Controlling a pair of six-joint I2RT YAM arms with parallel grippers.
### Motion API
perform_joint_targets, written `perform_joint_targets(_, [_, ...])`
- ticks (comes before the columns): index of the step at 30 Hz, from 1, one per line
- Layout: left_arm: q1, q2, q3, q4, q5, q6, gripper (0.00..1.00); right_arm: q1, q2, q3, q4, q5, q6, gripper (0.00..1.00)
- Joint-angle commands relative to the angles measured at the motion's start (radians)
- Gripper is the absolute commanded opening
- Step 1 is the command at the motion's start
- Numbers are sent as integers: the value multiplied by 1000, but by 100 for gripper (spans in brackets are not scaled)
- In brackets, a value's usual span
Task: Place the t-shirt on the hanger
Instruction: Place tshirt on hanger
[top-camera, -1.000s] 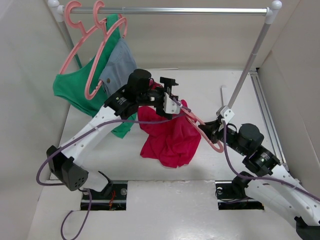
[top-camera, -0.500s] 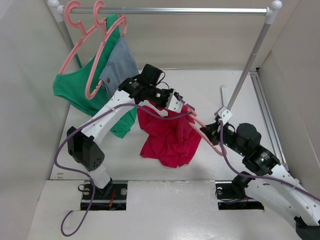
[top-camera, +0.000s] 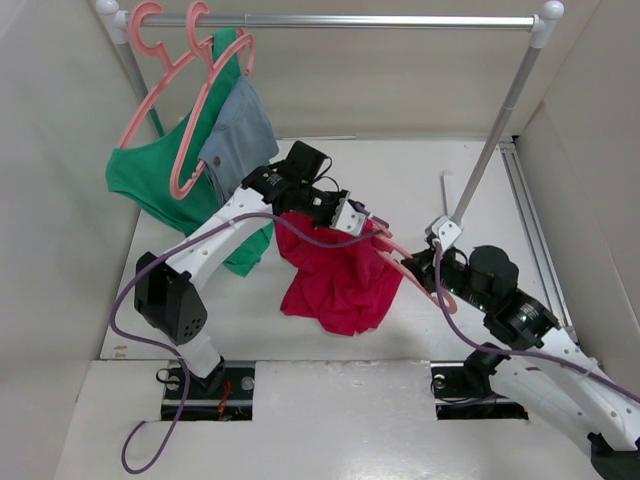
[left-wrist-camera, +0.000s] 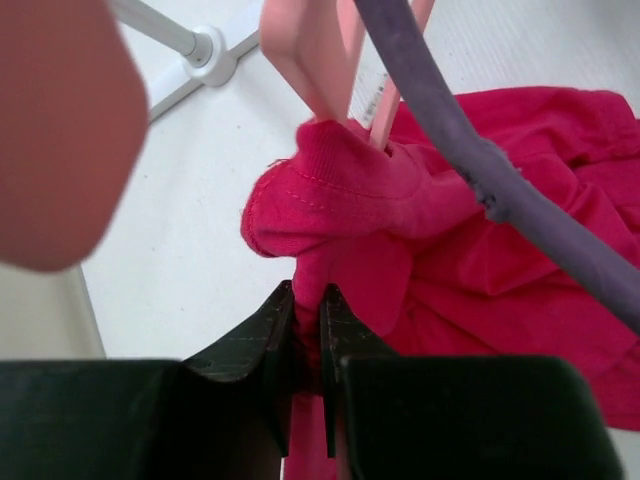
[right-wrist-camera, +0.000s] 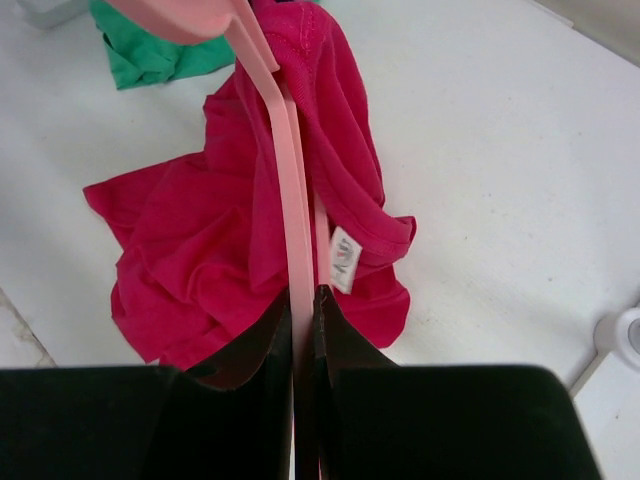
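White table (top-camera: 420, 170) surface inside a pale-walled enclosure, with a clothes rail (top-camera: 350, 20) spanning the back; the t-shirt (top-camera: 335, 285) sits at mid-table between the two arms, its upper part lifted and its lower part bunched on the surface. Only one folded edge of cloth is draped over the end of the hanger (right-wrist-camera: 292, 220), which is held tilted above the table and well clear of the rail. Probable faults from this state: the draped fold may slide off the smooth plastic arm if the hanger tilts further or the cloth is pulled along it; the bunched fabric may drag on the table and pull the garment back down; the purple cable crossing the left wrist view may snag the cloth; the thin frame may rotate in a narrow pinch. Left gripper (left-wrist-camera: 305, 300): jaws almost fully together, pinching a fold of red cloth just below the draped edge. Right gripper (right-wrist-camera: 303, 300): jaws clamped tight on the thin bar of the hanger, touching nothing else
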Motion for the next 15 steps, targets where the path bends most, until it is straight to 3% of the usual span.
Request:
perform_joint_targets(1, [-35, -9, -29, 9, 16, -93, 0, -6, -16, 49, 213, 20, 21, 0])
perform_joint_targets(3, [-35, -9, -29, 19, 7, -122, 0, -6, -16, 49, 213, 20, 21, 0])
perform_joint_targets(6, [-5, -9, -20, 147, -28, -347, 0, -6, -16, 49, 204, 43, 21, 0])
perform_joint_targets(9, [41, -43, -48, 210, -58, -424, 0, -6, 7, 49, 170, 89, 21, 2])
perform_joint_targets(10, [42, -52, -63, 210, -80, -424, 0, -6, 18, 60, 159, 135, 21, 30])
perform_joint_targets(11, [52, -62, -72, 221, -97, -424, 0, -6, 30, 69, 147, 158, 21, 47])
perform_joint_targets(13, [61, -98, -98, 221, -127, -412, 0, -6, 85, 109, 116, 187, 12, 71])
perform_joint_targets(15, [62, -141, -158, 212, -150, -388, 0, -6, 128, 172, 100, 210, -11, 79])
